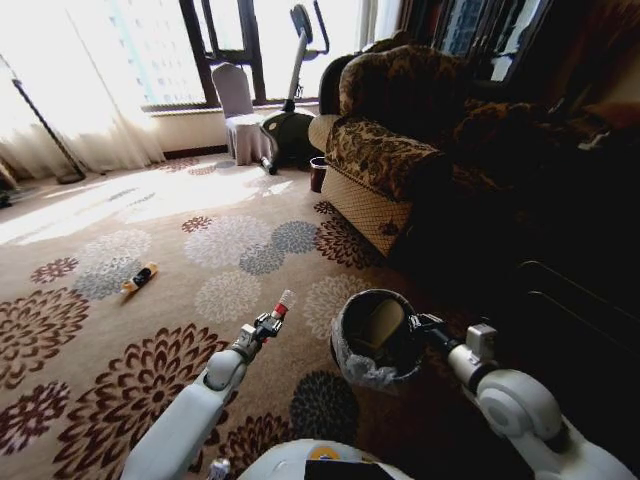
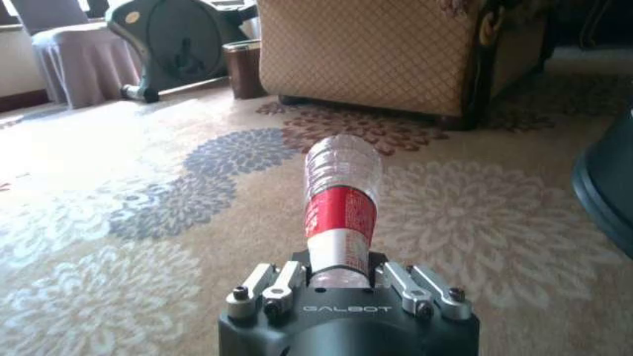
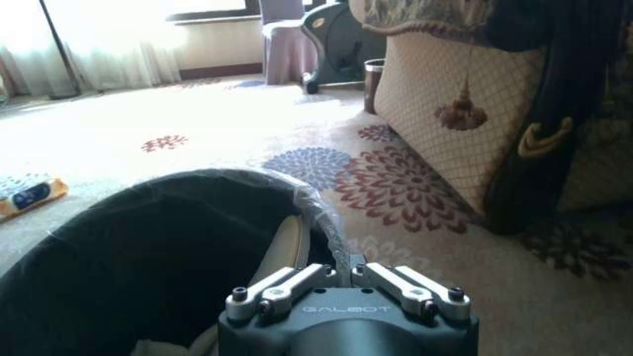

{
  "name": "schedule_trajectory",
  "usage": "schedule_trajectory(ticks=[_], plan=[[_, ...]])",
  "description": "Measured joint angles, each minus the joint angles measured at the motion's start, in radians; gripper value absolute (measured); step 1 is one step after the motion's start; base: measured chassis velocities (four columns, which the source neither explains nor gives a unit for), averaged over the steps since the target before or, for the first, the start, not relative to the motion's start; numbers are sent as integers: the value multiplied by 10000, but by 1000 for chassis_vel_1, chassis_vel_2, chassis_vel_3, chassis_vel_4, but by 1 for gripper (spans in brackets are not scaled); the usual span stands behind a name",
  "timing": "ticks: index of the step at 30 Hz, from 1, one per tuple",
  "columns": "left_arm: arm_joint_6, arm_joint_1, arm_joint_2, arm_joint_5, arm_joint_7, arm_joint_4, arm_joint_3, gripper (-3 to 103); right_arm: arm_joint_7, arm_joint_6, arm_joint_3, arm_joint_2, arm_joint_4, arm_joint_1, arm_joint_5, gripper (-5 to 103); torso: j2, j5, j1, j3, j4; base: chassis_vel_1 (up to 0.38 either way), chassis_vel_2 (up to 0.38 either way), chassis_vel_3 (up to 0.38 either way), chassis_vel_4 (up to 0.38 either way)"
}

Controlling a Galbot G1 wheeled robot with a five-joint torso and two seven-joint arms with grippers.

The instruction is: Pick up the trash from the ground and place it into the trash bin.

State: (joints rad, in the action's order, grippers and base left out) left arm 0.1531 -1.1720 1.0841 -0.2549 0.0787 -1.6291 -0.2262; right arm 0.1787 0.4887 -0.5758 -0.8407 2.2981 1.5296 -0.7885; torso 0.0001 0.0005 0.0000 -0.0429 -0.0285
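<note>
My left gripper [image 1: 268,322] is shut on a small clear bottle [image 1: 283,303] with a red label, held above the carpet just left of the trash bin [image 1: 362,372]. In the left wrist view the bottle [image 2: 342,196] sticks out from between the fingers of the left gripper [image 2: 342,278]. The round bin has a dark rim and a plastic liner. My right gripper [image 1: 416,323] is shut on its rim. The right wrist view shows that gripper [image 3: 339,271] pinching the bin's rim [image 3: 198,176]. An orange-black tube [image 1: 140,278] lies on the carpet farther left, also the tube [image 3: 30,194].
A patterned sofa [image 1: 400,150] stands to the right, with a small dark cylinder [image 1: 318,173] at its far corner. An exercise bike [image 1: 290,120] and a covered chair [image 1: 240,110] stand by the window. Dark furniture lines the right side. Open carpet lies left.
</note>
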Motion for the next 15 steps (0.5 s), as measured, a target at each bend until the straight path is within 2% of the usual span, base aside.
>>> schedule_trajectory(ticks=[1, 2, 5, 6, 9, 15], plan=[[-16, -45, 14, 0, -12, -36, -32, 30, -11, -4, 33, 0, -1, -3, 17, 2, 0, 4, 0, -1, 0, 437, -198, -230, 416], [-26, -99, 39, -6, -49, -85, -57, 30, -40, -23, 53, 2, -17, -14, 27, 2, -1, -13, 0, -1, -1, 374, -201, -188, 416], [-41, -142, 66, -28, -93, -152, -78, 30, -63, -81, 69, 10, -51, -31, 34, 2, 0, -14, 0, 1, 0, 374, -177, -145, 406], [-49, -192, 108, -99, -166, -256, -118, 30, -97, -142, 81, 22, -97, -46, 31, 2, 0, 3, -1, 1, -2, 355, -48, -84, 338], [-49, -280, 202, -250, -336, -457, -199, 30, -212, -198, 84, 61, -167, -57, 17, 2, 0, -8, -1, 2, -2, 239, 7, -36, 265], [-233, -568, 427, -1006, -906, -1392, -447, 30, -651, -412, 101, 409, -436, -206, -22, 2, -1, -1, 1, -5, -7, 116, 105, 96, 100]])
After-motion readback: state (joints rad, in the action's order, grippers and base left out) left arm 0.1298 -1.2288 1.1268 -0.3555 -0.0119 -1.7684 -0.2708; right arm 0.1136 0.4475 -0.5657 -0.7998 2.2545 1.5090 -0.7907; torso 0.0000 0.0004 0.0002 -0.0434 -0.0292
